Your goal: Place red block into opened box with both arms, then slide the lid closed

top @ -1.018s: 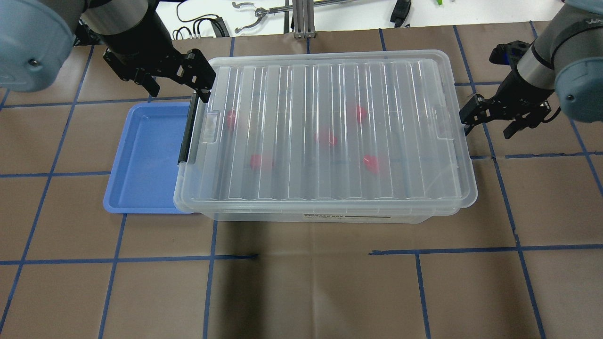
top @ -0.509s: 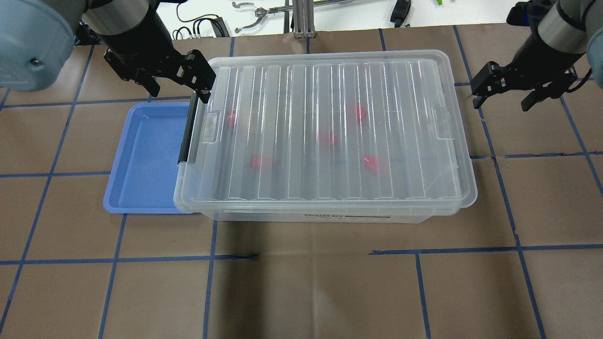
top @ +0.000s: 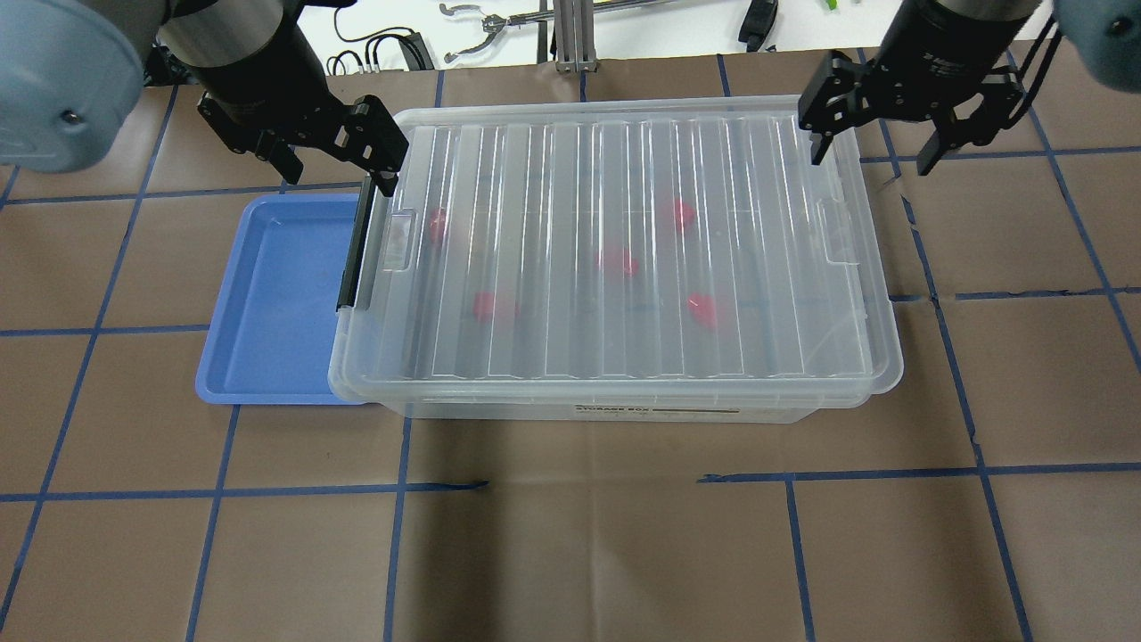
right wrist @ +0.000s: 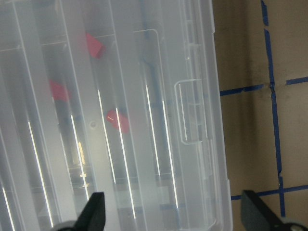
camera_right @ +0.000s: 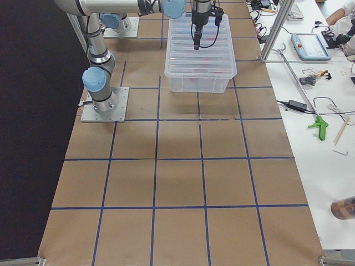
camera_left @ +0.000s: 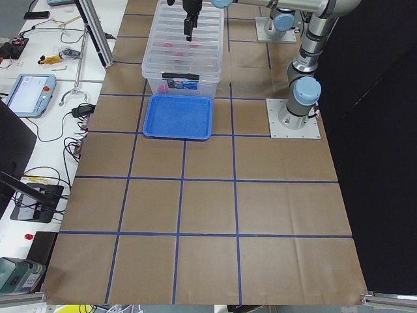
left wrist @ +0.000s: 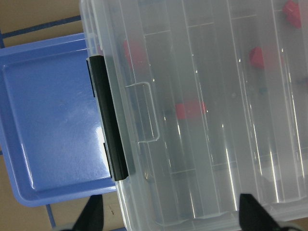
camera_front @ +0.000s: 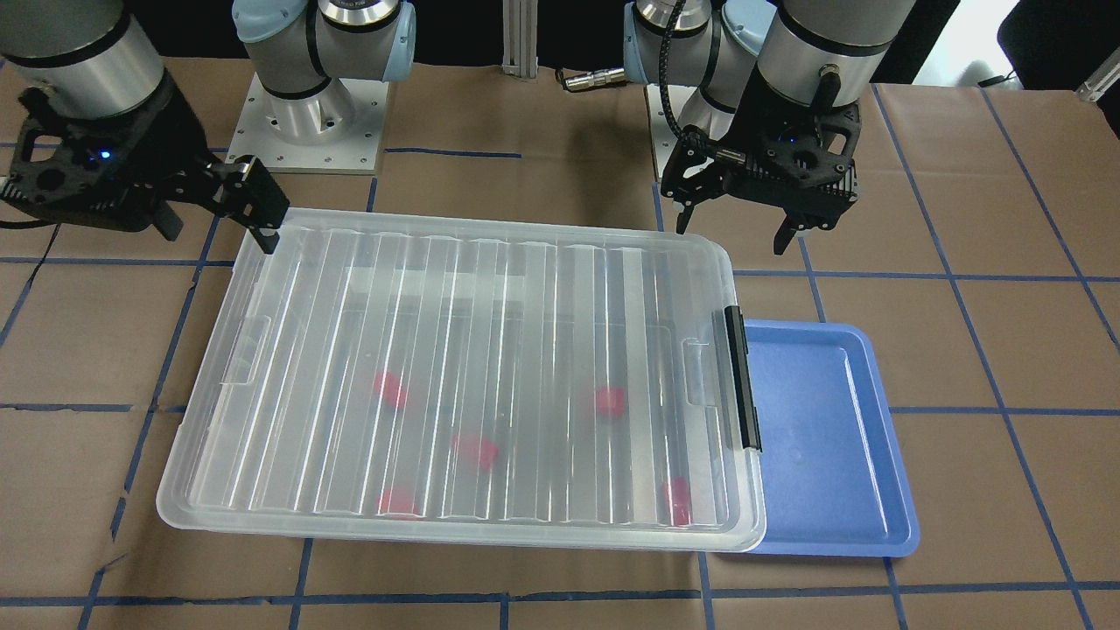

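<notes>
Since a moment ago, our right gripper [top: 872, 152] has swung from the short end of the box [top: 535, 412] to the far right corner of the lid [top: 553, 223] and is hovering there, spread wide and empty. We are seeing the red block [top: 617, 262], one of several, lying inside under the covering lid. Our left gripper [top: 337, 169] is hanging spread and empty at the far left corner, beside the latch bar [top: 354, 259]. We are risking a finger snagging the rim, skewing the lid or dragging the box.
</notes>
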`<state>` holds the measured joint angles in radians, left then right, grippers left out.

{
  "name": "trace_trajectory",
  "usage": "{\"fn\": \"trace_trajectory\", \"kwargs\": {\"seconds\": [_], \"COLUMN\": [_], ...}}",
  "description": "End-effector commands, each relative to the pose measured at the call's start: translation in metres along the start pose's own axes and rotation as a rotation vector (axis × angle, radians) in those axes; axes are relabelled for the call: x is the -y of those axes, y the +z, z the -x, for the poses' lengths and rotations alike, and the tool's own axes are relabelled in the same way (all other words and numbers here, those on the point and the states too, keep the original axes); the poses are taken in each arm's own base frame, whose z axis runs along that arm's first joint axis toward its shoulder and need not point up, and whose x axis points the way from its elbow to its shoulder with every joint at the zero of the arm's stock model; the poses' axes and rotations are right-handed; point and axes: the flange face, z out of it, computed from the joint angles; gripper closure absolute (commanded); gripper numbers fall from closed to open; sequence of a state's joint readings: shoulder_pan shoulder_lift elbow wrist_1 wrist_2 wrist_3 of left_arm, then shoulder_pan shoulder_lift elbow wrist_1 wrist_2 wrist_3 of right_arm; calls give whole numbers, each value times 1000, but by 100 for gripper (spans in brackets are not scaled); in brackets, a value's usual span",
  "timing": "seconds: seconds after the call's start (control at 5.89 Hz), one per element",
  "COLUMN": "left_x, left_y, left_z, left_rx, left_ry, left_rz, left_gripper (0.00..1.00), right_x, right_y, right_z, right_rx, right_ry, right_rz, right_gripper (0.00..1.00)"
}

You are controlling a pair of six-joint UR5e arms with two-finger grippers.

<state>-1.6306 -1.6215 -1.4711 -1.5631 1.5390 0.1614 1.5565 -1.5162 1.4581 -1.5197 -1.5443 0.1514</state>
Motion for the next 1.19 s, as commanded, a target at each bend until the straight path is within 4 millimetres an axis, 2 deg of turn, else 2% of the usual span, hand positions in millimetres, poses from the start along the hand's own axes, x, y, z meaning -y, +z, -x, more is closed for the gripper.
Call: {"fn": "trace_trajectory", "kwargs": {"seconds": [0.0,0.51,1.02], "left_x": [0,1,1], "left_y": [0,0,-1], "left_z": [1,2,2], "left_rx": [0,-1,1], "left_ry": [-2,-3,-3], "left_rz": [0,-2,-8], "left_gripper": [2,2,2], "right_x": [-16,-24,-24], "right_y": [-5,-8,-7], "right_z": [16,16,15], "right_rx": [-19,-21,-22], "right_ry": [-7,-11,-11], "right_rz": [32,51,52], "right_gripper": [0,0,0]}}
